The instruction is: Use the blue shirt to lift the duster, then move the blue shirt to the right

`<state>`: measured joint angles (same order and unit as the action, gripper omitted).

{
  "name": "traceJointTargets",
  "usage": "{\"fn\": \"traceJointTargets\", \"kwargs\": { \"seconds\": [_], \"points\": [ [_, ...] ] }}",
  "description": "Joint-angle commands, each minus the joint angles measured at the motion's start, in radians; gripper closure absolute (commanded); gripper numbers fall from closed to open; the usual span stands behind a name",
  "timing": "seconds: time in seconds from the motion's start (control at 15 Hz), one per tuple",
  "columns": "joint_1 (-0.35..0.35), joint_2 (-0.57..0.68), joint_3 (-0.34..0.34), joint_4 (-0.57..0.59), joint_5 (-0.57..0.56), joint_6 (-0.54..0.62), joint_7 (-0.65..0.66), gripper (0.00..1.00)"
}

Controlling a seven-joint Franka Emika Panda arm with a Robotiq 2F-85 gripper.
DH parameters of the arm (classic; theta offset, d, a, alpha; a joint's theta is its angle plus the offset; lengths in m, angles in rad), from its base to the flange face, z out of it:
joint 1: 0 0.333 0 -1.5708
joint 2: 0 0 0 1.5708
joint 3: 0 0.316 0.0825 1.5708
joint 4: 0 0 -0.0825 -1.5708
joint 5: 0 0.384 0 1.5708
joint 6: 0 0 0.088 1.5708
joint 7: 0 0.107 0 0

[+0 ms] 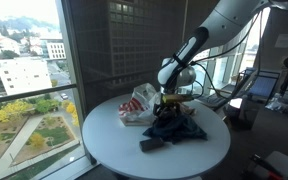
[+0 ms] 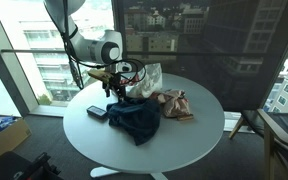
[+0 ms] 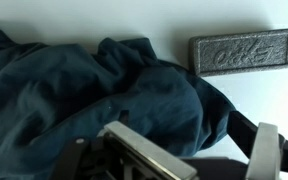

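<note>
The blue shirt (image 2: 134, 120) lies crumpled in the middle of the round table (image 2: 199, 140), with the claw (image 2: 114, 90) low over its edge. In the wrist view both fingers show, and the claw stands fully open. The gray duster (image 3: 242, 52) lies flat just beside the shirt.

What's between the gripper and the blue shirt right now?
Nothing visible. The gripper hangs directly over the shirt, with fabric filling the wrist view between its fingers. The duster lies beside the shirt, off the path.
</note>
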<state>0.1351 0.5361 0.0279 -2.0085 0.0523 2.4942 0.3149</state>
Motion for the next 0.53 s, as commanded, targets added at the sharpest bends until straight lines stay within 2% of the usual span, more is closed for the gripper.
{"fn": "traceJointTargets", "kwargs": {
  "seconds": [0.0,0.47],
  "points": [
    [0.067,0.097,-0.048,0.098,-0.051,0.026,0.078,0.00],
    [0.138,0.269,-0.106,0.284,-0.083,-0.018,0.156,0.00]
  ]
}}
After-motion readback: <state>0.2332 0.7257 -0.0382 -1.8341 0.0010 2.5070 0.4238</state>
